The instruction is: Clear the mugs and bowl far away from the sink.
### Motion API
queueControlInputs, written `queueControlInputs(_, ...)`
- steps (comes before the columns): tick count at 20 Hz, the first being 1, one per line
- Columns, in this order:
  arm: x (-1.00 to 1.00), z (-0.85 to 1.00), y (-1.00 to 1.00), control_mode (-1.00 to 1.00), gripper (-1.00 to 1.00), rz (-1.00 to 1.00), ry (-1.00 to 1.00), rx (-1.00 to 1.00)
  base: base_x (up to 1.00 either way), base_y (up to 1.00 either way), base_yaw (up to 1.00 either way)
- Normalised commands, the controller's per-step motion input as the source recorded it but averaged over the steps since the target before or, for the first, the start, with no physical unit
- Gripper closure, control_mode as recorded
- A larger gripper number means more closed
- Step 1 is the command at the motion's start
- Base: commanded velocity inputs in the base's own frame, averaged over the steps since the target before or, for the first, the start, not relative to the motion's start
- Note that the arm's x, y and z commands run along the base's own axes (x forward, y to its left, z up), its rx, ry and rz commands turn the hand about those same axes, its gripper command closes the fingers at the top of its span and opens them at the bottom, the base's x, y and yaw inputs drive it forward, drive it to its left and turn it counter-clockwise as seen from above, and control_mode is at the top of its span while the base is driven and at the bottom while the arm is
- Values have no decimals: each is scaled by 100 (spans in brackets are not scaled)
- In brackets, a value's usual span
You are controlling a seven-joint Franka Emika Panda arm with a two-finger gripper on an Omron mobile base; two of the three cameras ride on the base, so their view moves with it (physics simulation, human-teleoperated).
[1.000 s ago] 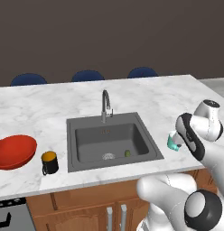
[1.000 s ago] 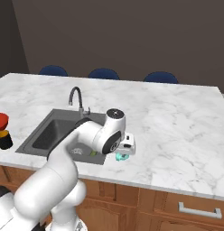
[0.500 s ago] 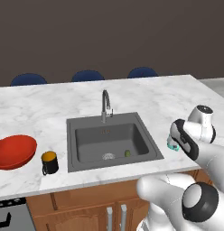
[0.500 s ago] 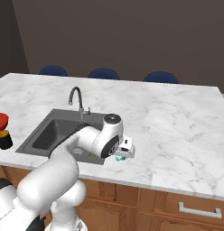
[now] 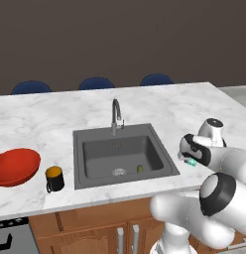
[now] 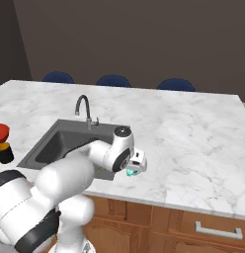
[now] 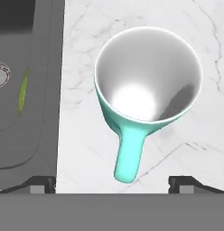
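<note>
Hand view looks straight down between the two dark fingertips [image 7: 44, 182], which stand spread wide with nothing between them. The gripper [image 7: 112, 184] hangs over the teal mug [image 7: 145, 94], upright on the marble counter [image 7: 82, 149], its white inside facing up and its handle pointing back toward the gap between the tips. Whether the tips touch the handle I can't quite tell; they look apart from it. Just beside the mug, off to one side of the fingers, lies the sink [image 5: 122, 155], with a small green thing [image 5: 140, 168] near its drain. Well beyond the sink stands the black mug [image 5: 54, 178], and next to that the red bowl [image 5: 16, 166].
</note>
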Motion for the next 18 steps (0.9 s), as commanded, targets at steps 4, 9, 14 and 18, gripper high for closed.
queueControlInputs(4,39,-24,-9,-100,-100,0,3,0,0,0,0)
queueControlInputs(9,34,-21,-26,-100,-100,0,3,0,0,0,0)
queueControlInputs(14,22,-12,-8,-100,-100,0,2,0,0,0,0)
queueControlInputs(18,0,-11,0,-100,100,0,1,0,0,0,0)
